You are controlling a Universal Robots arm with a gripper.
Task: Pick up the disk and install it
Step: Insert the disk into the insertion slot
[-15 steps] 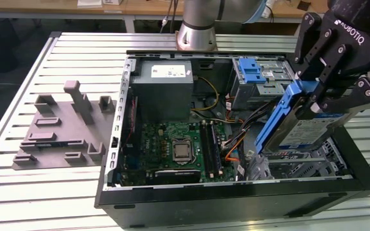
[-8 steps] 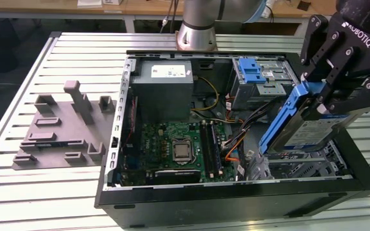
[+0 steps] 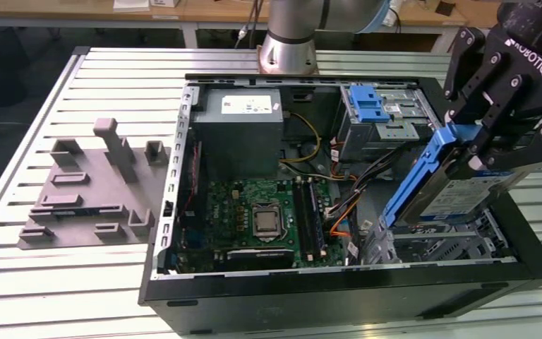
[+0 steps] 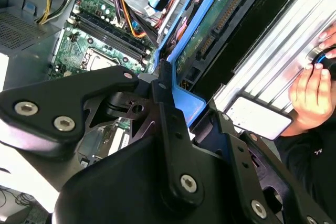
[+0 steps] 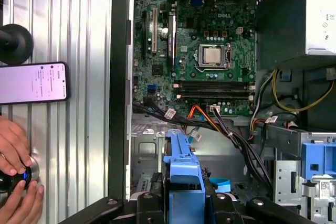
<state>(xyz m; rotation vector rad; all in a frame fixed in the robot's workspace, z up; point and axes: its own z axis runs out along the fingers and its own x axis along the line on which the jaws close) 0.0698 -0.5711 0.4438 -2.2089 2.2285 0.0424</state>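
The robot's gripper (image 3: 483,150) is pressed together on the disk (image 3: 464,194), pinching it across its blue-framed upper edge. The disk hangs upright, its lower end dipping towards the metal drive bay (image 3: 450,244) in the open computer case (image 3: 299,293), at the case's near corner on the exterior view's right. It is not seated.

Just beside the disk's low edge runs a bundle of black and orange cables (image 3: 370,173), crossing from the motherboard (image 3: 262,212) in the middle of the case. At the case's far edge sits a blue bracket (image 3: 370,102) on the upper drive cage. The case lies on a slatted metal table (image 3: 26,296). In the first wrist view a person's hand (image 5: 13,148) rests on a knob on the table, near a phone (image 5: 34,82).

Risks, as a judgement: the disk's frame could catch on the bay's wall or snag the cables, and it could jam or twist in the grip if pushed down off line.

The disk covers much of the bay, so its guide rails are hard to make out. The contact between fingers and disk is partly hidden by the gripper's black linkages, and the exterior view cuts off the gripper's outer side.
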